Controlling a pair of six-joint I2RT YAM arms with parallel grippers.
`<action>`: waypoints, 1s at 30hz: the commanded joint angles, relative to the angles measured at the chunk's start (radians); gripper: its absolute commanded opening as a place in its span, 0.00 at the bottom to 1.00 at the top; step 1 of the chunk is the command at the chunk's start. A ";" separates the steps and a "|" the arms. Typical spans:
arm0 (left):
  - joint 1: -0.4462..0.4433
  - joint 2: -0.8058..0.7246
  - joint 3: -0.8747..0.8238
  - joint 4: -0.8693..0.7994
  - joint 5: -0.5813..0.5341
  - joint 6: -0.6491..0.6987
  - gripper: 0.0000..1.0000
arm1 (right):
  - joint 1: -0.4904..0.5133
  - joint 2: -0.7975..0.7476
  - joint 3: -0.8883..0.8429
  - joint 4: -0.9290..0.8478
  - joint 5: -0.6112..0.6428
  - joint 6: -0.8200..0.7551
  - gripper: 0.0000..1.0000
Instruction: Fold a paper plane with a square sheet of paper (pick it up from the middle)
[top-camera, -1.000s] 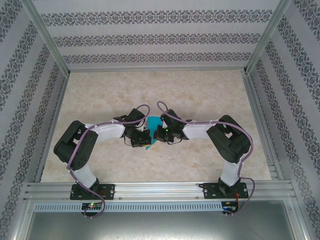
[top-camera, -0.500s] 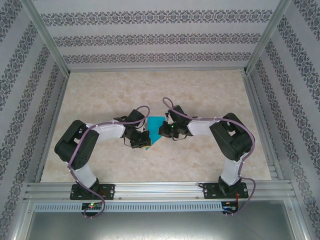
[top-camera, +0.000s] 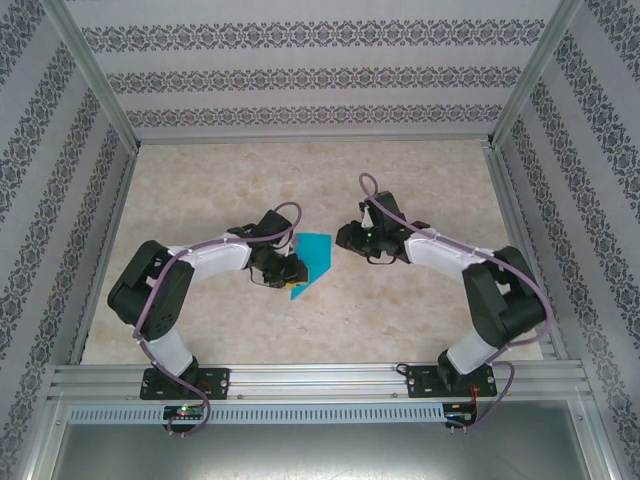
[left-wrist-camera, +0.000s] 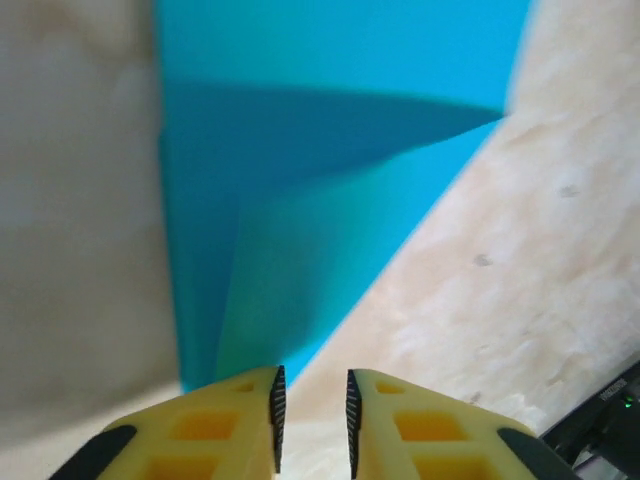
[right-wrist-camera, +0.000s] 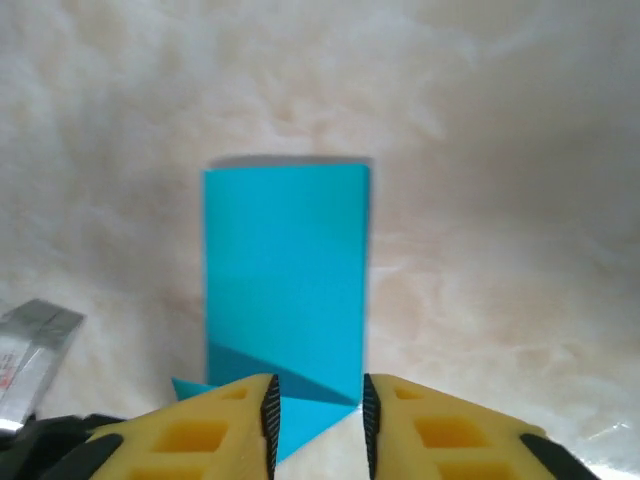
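Observation:
The square sheet of paper (top-camera: 316, 254) lies flat on the marble table as a teal creased strip, one end folded to a sharp point toward the near side. My left gripper (top-camera: 295, 271) rests at that pointed end. In the left wrist view its yellow fingers (left-wrist-camera: 250, 420) stand a little apart with bare table between them, and the paper (left-wrist-camera: 300, 200) lies just ahead. My right gripper (top-camera: 343, 238) hovers off the paper's right edge. In the right wrist view it is open (right-wrist-camera: 317, 425), facing the paper (right-wrist-camera: 286, 270).
Aluminium frame rails (top-camera: 300, 380) run along the near edge, and patterned walls (top-camera: 300, 75) close the other three sides. A grey labelled part of the left arm (right-wrist-camera: 30, 350) shows at the left of the right wrist view. Bare marble (top-camera: 420, 320) surrounds the paper.
Both grippers have gone from shut to open and let go of the paper. The right arm has swung back to the right and away from it. The left gripper stays at the pointed end.

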 joint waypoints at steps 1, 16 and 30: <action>0.002 -0.060 0.039 0.016 -0.052 -0.004 0.34 | 0.007 -0.041 -0.052 -0.019 0.008 0.068 0.44; 0.000 0.037 0.064 0.055 -0.176 0.005 0.16 | 0.067 0.031 -0.059 0.048 -0.056 0.172 0.52; 0.003 0.104 0.035 0.023 -0.204 -0.030 0.08 | 0.101 0.128 -0.019 0.074 -0.091 0.222 0.49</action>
